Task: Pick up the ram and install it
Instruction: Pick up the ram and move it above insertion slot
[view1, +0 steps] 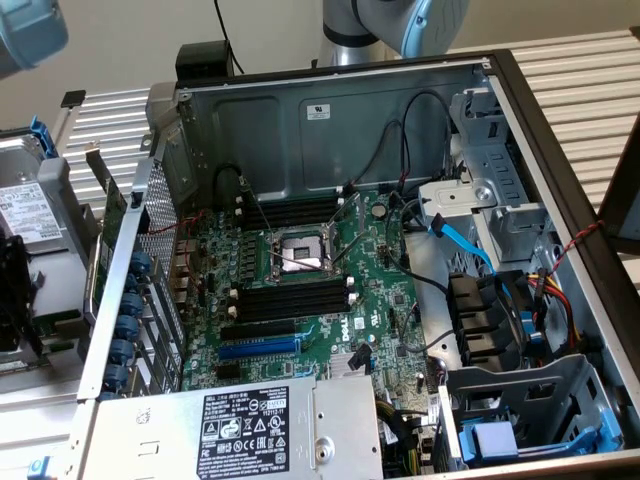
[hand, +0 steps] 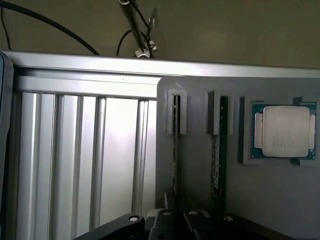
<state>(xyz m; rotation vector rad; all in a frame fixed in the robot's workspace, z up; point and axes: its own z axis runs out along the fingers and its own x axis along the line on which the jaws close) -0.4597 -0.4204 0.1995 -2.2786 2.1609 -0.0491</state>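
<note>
In the wrist view, two thin dark green ram sticks stand on edge in a grey holder (hand: 195, 150). My gripper (hand: 176, 217) sits over one ram (hand: 176, 145), its dark fingers (hand: 162, 216) shut on the stick's near end. The other ram (hand: 218, 150) stands apart in the neighbouring groove. In the exterior view the open computer case (view1: 560, 190) lies on its side. On its green motherboard (view1: 385, 290), long black memory slots (view1: 290, 300) run on both sides of the processor socket (view1: 300, 255).
A processor chip (hand: 285, 131) rests in a recess of the holder beside the sticks. Ribbed aluminium table surface (hand: 80, 160) lies alongside the holder. Inside the case are a blue slot (view1: 258, 348), cables (view1: 460, 240), the power supply (view1: 250, 425) and drive cages (view1: 520, 400).
</note>
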